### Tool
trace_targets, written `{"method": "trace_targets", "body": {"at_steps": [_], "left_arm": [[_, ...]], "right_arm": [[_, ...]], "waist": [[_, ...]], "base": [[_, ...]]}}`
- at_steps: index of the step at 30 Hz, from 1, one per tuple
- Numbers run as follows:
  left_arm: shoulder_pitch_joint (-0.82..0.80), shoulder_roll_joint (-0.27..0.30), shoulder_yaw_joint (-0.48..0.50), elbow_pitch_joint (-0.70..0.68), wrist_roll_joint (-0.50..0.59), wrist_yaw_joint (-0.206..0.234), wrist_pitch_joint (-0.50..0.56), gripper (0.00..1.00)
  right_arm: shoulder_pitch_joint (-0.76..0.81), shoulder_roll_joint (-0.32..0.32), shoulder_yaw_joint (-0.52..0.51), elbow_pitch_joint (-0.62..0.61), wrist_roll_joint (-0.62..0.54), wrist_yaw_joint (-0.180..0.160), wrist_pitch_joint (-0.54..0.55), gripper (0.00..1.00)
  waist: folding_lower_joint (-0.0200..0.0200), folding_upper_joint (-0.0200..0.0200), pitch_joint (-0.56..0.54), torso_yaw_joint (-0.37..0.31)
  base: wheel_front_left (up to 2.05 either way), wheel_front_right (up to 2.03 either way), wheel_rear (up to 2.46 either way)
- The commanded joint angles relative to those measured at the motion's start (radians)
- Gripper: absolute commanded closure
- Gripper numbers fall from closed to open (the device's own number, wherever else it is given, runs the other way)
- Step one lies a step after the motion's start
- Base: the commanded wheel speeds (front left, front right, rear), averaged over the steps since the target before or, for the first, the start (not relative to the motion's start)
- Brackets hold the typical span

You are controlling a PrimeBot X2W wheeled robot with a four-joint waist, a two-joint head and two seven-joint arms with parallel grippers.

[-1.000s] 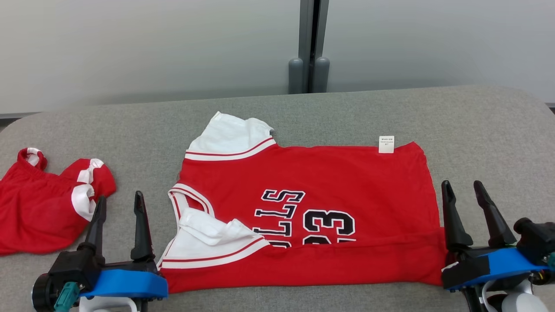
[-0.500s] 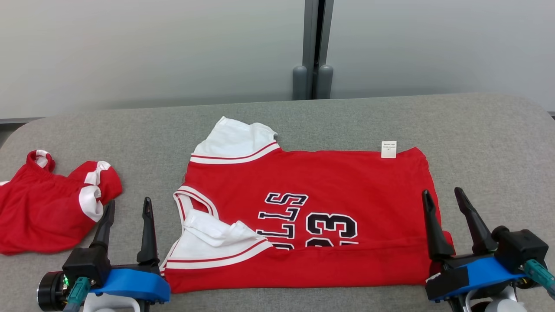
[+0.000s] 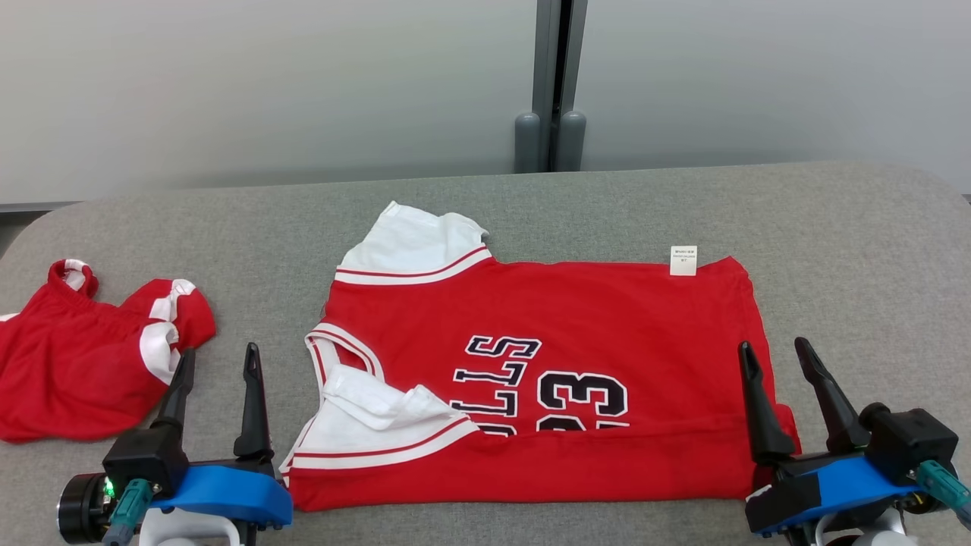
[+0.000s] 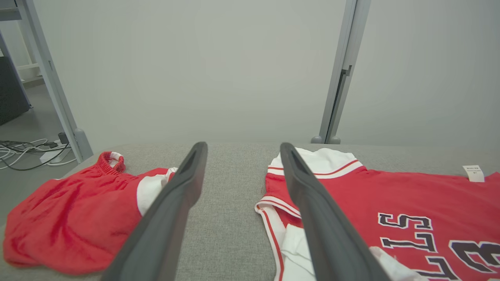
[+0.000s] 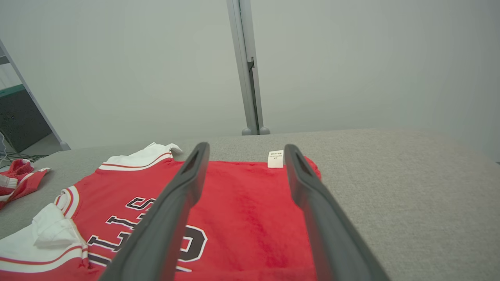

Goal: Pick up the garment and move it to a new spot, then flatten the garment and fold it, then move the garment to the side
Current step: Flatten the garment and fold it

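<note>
A: Grey table [image 3: 834, 227] under everything, and there's the jersey [image 3: 607, 318] spread flat in the middle of it; long axis running straight across, collar end to the robot's left, hem to its right; the near long edge looks turned up over the lettering, so I'd call the folding begun, not finished

B: Agreed; and left of the jersey, well apart from it, a second red garment [image 3: 68, 371] bunched in a heap; now the arms

A: Left gripper [image 3: 218, 350] just beside the jersey's near collar corner, off the cloth; right gripper [image 3: 774, 344] at the near hem corner, inner finger over the hem's edge; both spread wide, both empty-handed

B: So the jersey lies ahead and inward of each, one arm per end; neither nearer to speak of; the next fold wants both ends taken together, I'd say

A: What do the wrists add?

B: Left wrist view has the bare strip of table between the jersey and the heap, running up between its fingers [image 4: 183, 183], plus cables [image 4: 27, 150] on the floor beyond; right wrist view puts the hem end between its own fingers, with the little white label [image 5: 275, 159] at the jersey's far hem corner; the head view is where the near fold reads plainly
</note>
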Motion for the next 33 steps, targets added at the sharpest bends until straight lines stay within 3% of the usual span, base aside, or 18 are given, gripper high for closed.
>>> {"method": "trace_targets", "body": {"at_steps": [1,12,17,23,33], "left_arm": [[0.000,0.005,-0.001,-0.005,-0.001,0.005,0.004,0.00],[-0.008,0.013,0.003,-0.011,-0.012,0.012,0.013,0.00],[-0.082,0.031,0.002,-0.003,-0.020,-0.008,0.034,0.00],[-0.286,0.064,-0.006,0.022,-0.016,-0.062,0.073,0.00],[-0.711,0.119,-0.040,0.151,-0.016,-0.172,0.177,0.00]], "right_arm": [[0.010,0.000,-0.003,0.000,-0.003,0.000,0.003,0.00],[-0.006,0.000,-0.013,0.017,0.002,0.000,0.019,0.00],[-0.072,0.000,-0.026,0.041,-0.012,0.000,0.037,0.00],[-0.187,-0.003,-0.063,0.035,-0.065,0.000,0.085,0.00],[-0.441,-0.057,-0.070,0.064,-0.103,0.000,0.255,0.00]], "waist": [[0.0000,0.0000,0.001,0.000],[0.0000,0.0000,0.011,-0.005],[0.0000,0.0000,0.037,-0.008],[0.0000,0.0000,0.101,-0.012],[0.0000,0.0000,0.300,-0.058]], "base": [[0.00,0.00,0.00],[0.00,0.00,0.00],[0.00,0.00,0.00],[0.00,0.00,0.00],[0.00,0.00,0.00]]}}
